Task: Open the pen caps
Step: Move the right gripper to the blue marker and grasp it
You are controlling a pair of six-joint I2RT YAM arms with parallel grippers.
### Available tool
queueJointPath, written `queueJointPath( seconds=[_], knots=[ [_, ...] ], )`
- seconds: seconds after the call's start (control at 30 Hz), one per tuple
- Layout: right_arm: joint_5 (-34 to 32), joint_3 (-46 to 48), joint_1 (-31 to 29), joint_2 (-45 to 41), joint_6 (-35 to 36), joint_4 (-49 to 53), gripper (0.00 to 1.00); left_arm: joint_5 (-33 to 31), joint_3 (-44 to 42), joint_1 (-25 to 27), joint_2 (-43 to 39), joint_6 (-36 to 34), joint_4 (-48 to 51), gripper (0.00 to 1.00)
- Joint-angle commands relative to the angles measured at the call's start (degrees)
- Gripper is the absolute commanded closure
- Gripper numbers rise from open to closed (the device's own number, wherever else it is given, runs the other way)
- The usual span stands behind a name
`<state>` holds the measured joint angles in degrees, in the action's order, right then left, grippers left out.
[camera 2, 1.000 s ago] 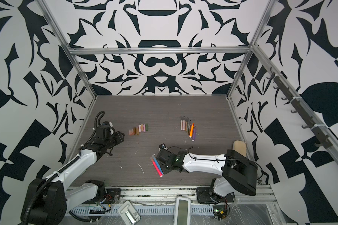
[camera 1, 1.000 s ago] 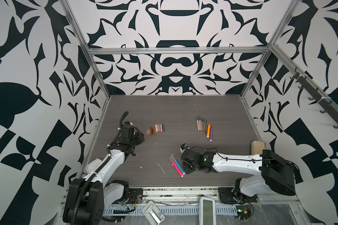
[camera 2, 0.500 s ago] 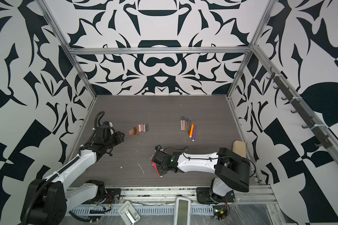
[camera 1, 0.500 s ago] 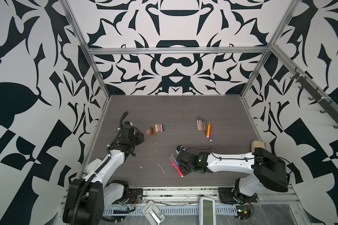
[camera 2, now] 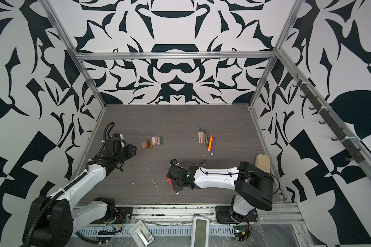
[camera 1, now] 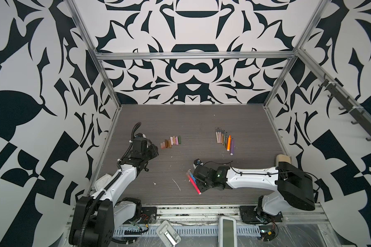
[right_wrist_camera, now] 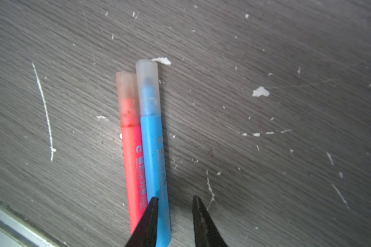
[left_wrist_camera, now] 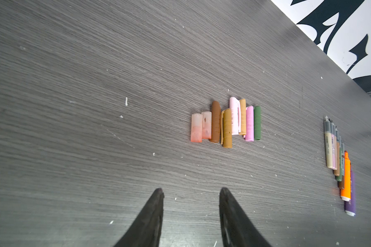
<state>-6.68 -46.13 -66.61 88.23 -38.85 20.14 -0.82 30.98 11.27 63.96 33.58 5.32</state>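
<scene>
Several loose pen caps (camera 1: 171,141) (left_wrist_camera: 225,124) lie in a row at mid-left, in peach, brown, tan, pink and green. Several uncapped pens (camera 1: 224,140) (left_wrist_camera: 338,162) lie in a row at mid-right. Near the front middle a blue pen (right_wrist_camera: 153,149) and a pink pen (right_wrist_camera: 133,160) (camera 1: 193,184) lie side by side, each with its translucent cap (right_wrist_camera: 147,89) on. My right gripper (right_wrist_camera: 175,197) (camera 1: 198,185) hangs open over their rear ends, one finger above the blue barrel. My left gripper (left_wrist_camera: 191,190) (camera 1: 152,149) is open and empty, left of the caps.
White specks and a long white scratch (right_wrist_camera: 44,111) mark the dark wood-grain table (camera 1: 180,119). The metal front rail (right_wrist_camera: 13,226) runs close to the two capped pens. A tan sponge-like block (camera 1: 283,159) sits at the right edge. Patterned walls enclose three sides.
My right gripper has slid left and now covers part of the blue and pink pens, which lay clear beside it a second ago. The left arm has stayed still.
</scene>
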Motion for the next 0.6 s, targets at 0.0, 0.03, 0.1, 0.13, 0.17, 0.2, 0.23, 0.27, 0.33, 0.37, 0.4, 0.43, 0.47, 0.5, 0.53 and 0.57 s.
queueJointPath(
  seconds=[0.0, 0.03, 0.1, 0.13, 0.17, 0.2, 0.23, 0.27, 0.33, 0.37, 0.4, 0.43, 0.47, 0.5, 0.53, 0.57],
  knots=[
    [-0.2, -1.3, -0.4, 0.7, -0.6, 1.0, 0.70, 0.3, -1.0, 0.0, -0.7, -0.4, -0.6, 0.54],
    [0.1, -1.3, -0.4, 1.0, -0.6, 0.8, 0.70, 0.4, -1.1, 0.0, -0.8, -0.4, -0.5, 0.54],
    [0.5, -1.3, -0.7, 1.3, -0.5, 0.3, 0.69, 0.3, -1.1, 0.0, -0.8, -0.4, -0.5, 0.54],
    [0.5, -1.3, -0.9, 1.5, -0.6, 0.3, 0.69, 0.3, -1.1, 0.0, -0.9, -0.4, -0.5, 0.54],
    [0.5, -1.4, -0.9, 1.5, -0.6, 0.3, 0.69, 0.3, -1.1, 0.0, -0.9, -0.4, -0.6, 0.54],
    [0.4, -1.4, -1.0, 1.6, -0.6, 0.3, 0.69, 0.3, -1.1, -0.1, -0.9, -0.4, -0.6, 0.54],
    [0.3, -1.3, -1.1, 1.6, -0.8, 0.4, 0.69, 0.3, -1.1, 0.0, -0.8, -0.4, -0.6, 0.54],
    [0.2, -1.4, -1.0, 1.7, -0.9, 0.6, 0.69, 0.2, -1.1, 0.0, -0.8, -0.4, -0.5, 0.54],
    [-0.2, -1.4, -1.0, 1.8, -1.2, 1.2, 0.69, 0.4, -1.1, 0.0, -0.8, -0.4, -0.5, 0.54],
    [-0.6, -1.5, -1.0, 1.9, -1.3, 1.6, 0.69, 0.3, -1.1, 0.0, -0.8, -0.4, -0.5, 0.54],
    [-1.2, -1.7, -1.0, 1.9, -1.6, 2.1, 0.69, 0.3, -1.1, 0.0, -0.9, -0.4, -0.5, 0.54],
    [-1.9, -1.7, -1.0, 1.7, -1.8, 2.7, 0.69, 0.3, -1.1, 0.0, -0.8, -0.4, -0.5, 0.54],
    [-2.6, -1.7, -1.0, 1.6, -2.0, 3.5, 0.70, 0.3, -1.1, 0.0, -0.9, -0.4, -0.6, 0.54],
    [-3.7, -1.8, -1.0, 1.5, -2.6, 4.6, 0.70, 0.2, -1.1, 0.0, -0.8, -0.4, -0.5, 0.54],
    [-3.8, -1.7, -1.0, 1.4, -3.1, 5.4, 0.71, 0.3, -1.1, 0.0, -0.8, -0.4, -0.5, 0.54],
    [-5.5, -1.7, -1.0, 1.0, -3.2, 6.2, 0.71, 0.4, -1.1, 0.0, -0.8, -0.5, -0.5, 0.54]
  ],
)
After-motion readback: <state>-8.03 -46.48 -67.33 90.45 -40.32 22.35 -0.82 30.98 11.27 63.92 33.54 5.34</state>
